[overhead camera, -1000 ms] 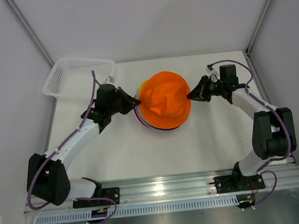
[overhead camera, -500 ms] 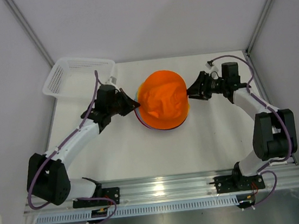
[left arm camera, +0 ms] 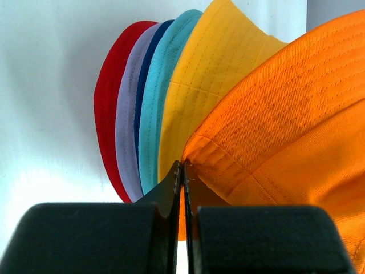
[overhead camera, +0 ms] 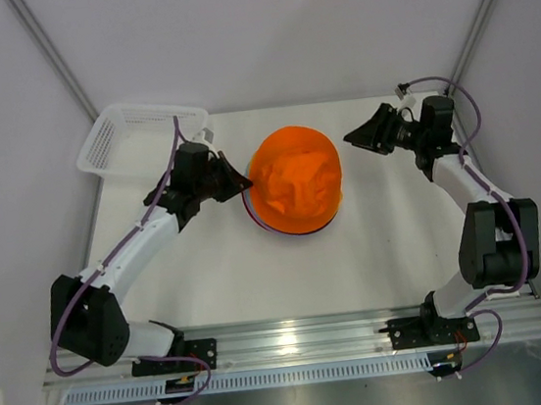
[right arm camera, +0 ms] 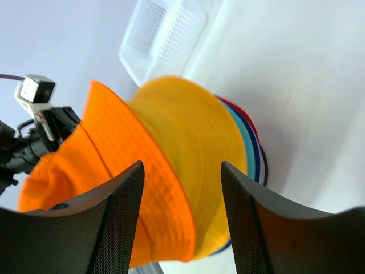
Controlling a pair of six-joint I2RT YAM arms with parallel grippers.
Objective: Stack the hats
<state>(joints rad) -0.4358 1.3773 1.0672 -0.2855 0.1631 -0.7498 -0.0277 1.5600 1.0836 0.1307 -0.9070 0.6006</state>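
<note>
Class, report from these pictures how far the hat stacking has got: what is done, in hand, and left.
Done: the red, lilac, dark blue, teal and yellow hats are nested, the orange hat on top. In hand: the left tool is shut on the orange hat's brim; the right tool is open, clear of the stack. Left: probably settling the orange hat, then releasing that brim.

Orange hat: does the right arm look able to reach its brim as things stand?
Probably yes: the right gripper is open beside the orange hat with nothing between them; the left gripper pinches only the opposite brim.
</note>
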